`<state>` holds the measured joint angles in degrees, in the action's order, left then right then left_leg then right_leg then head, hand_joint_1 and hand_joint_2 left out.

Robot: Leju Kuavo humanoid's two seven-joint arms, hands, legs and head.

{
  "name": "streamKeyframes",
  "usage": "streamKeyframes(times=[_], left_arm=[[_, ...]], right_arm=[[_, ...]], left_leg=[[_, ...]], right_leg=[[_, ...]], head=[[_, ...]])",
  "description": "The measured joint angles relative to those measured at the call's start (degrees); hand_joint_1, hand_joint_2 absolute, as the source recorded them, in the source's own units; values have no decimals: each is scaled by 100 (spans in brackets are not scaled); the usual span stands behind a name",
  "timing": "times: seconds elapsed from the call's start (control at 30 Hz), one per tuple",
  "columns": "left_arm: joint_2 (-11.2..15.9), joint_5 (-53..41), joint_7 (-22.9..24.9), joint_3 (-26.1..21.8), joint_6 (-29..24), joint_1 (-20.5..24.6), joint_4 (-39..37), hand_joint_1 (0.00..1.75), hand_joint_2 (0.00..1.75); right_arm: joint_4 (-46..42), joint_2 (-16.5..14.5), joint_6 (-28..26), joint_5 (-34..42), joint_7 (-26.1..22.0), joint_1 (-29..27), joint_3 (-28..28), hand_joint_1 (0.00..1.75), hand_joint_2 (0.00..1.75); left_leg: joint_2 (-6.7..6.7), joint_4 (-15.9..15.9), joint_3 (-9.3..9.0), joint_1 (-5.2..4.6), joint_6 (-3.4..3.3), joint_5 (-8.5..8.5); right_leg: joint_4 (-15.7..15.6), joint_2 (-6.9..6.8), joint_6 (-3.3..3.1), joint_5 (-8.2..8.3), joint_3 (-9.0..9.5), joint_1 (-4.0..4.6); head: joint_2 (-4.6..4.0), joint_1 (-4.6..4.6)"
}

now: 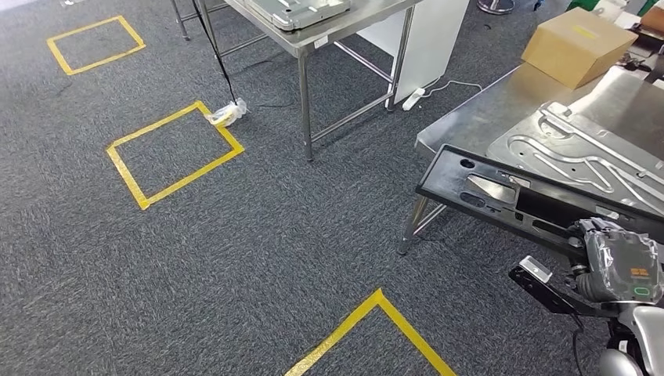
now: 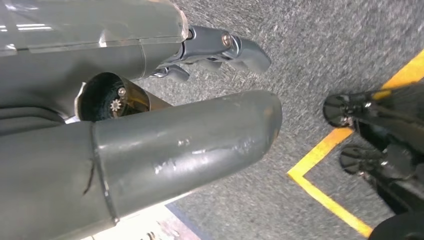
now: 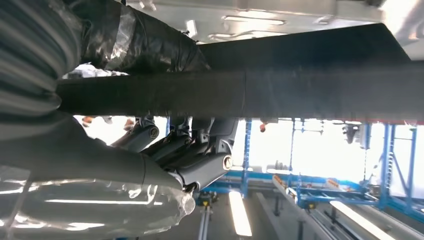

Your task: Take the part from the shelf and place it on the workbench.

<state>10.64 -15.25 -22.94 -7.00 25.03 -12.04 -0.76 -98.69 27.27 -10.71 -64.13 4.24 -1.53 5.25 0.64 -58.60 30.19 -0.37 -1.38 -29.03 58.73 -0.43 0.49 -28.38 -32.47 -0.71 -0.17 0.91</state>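
The right hand (image 1: 618,266) holds the black part (image 1: 501,192) by its near edge, with the thumb on one side and the fingers (image 3: 200,160) curled around the other. The part is long and flat. It is held in the air at the edge of the workbench (image 1: 485,106), clear of the shiny metal plate (image 1: 579,149) lying there. Its left end sticks out past the table corner.

The left hand (image 2: 165,125) hangs over the carpet (image 1: 258,235) and holds nothing, with its fingers open.

The part could fall, I think, because only the right hand holds it up. It might also bump the plate and push it. One hand holding such a long thing may let it twist.
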Motion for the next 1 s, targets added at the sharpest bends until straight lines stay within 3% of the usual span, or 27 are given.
streamKeyframes(times=[0.07,0.1,0.17,0.2,0.23,0.27,0.33,0.37,0.4,0.53,0.6,0.67,0.73,0.77,0.87,0.93,1.0], left_arm=[[-3,-1,0,1,0,11,0,0,0],[-5,-1,-1,1,-1,17,0,0,0],[-7,-1,-1,1,-3,15,0,0,0],[-9,-2,-1,0,-5,10,0,0,0],[-10,-6,-1,0,-7,5,0,0,0],[-12,-10,-1,0,-8,-2,0,0,0],[-8,-16,-1,1,-10,-21,-1,0,0],[-4,-16,-1,1,-10,-31,-1,0,0],[3,-15,-1,1,-11,-44,-2,0,0],[23,-13,-4,-1,-16,-98,-2,0,0],[20,-11,-8,-1,-15,-89,-2,0,0],[15,-5,-10,-1,-15,-77,-2,0,0],[7,0,-10,-1,-15,-76,-2,0,0],[3,1,-9,-1,-15,-76,-2,0,0],[1,1,-9,-1,-15,-80,-2,0,0],[4,1,-7,-1,-15,-78,-2,0,0],[4,-1,-6,-1,-16,-65,-2,0,0]], right_arm=[[3,19,0,-2,5,12,0,175,175],[2,28,0,-2,7,18,0,175,175],[13,41,2,-2,18,19,1,175,175],[26,48,5,-2,27,13,3,175,175],[43,61,8,-2,39,4,10,175,175],[62,78,11,1,50,-4,23,175,175],[93,113,18,18,72,-17,71,175,175],[109,126,21,29,84,-23,104,175,175],[122,139,25,39,93,-30,140,175,175],[152,203,31,48,90,-106,229,175,175],[160,238,31,51,86,-105,269,175,175],[173,253,32,55,88,-104,303,175,175],[190,258,33,57,89,-129,313,175,175],[198,260,33,58,87,-142,313,175,175],[217,259,32,60,82,-157,314,175,175],[231,260,31,61,85,-179,323,175,175],[231,265,31,62,87,-200,349,175,175]], left_leg=[[-9,-246,80,14,53,-117],[-15,-522,222,22,75,-246],[-20,-1265,661,32,102,-538],[-22,-1542,868,32,105,-603],[-23,-1639,993,32,94,-557],[-25,-1512,1010,27,67,-390],[-33,-798,801,-6,-24,131],[-40,-469,703,-34,-71,280],[-49,-255,630,-59,-113,366],[-58,29,438,-74,-213,403],[-51,153,267,-49,-239,402],[-49,192,178,-36,-244,350],[-52,194,90,-15,-222,266],[-55,193,29,0,-203,218],[-57,167,-154,43,-96,49],[-60,128,-208,49,3,-48],[-62,94,-234,60,69,-88]], right_leg=[[-22,16,-83,-22,97,-9],[-31,19,-121,-40,145,-6],[-27,30,-175,-92,199,24],[-26,40,-189,-122,232,42],[-26,51,-197,-158,275,60],[-26,63,-201,-200,330,77],[-32,78,-203,-297,450,96],[-38,89,-194,-338,492,99],[-49,99,-172,-372,511,95],[23,109,-58,-360,597,75],[412,93,-14,-443,404,53],[1059,84,56,-704,-27,17],[1406,78,133,-884,-387,-41],[1326,73,173,-802,-449,-76],[391,32,283,-37,-278,-170],[83,9,218,181,-217,-152],[88,22,83,158,-197,-114]], head=[[0,-3],[0,-3],[0,-5],[0,-5],[0,-5],[0,-5],[0,-2],[0,0],[0,-2],[0,1],[0,6],[0,10],[0,11],[0,11],[0,14],[0,15],[0,13]])
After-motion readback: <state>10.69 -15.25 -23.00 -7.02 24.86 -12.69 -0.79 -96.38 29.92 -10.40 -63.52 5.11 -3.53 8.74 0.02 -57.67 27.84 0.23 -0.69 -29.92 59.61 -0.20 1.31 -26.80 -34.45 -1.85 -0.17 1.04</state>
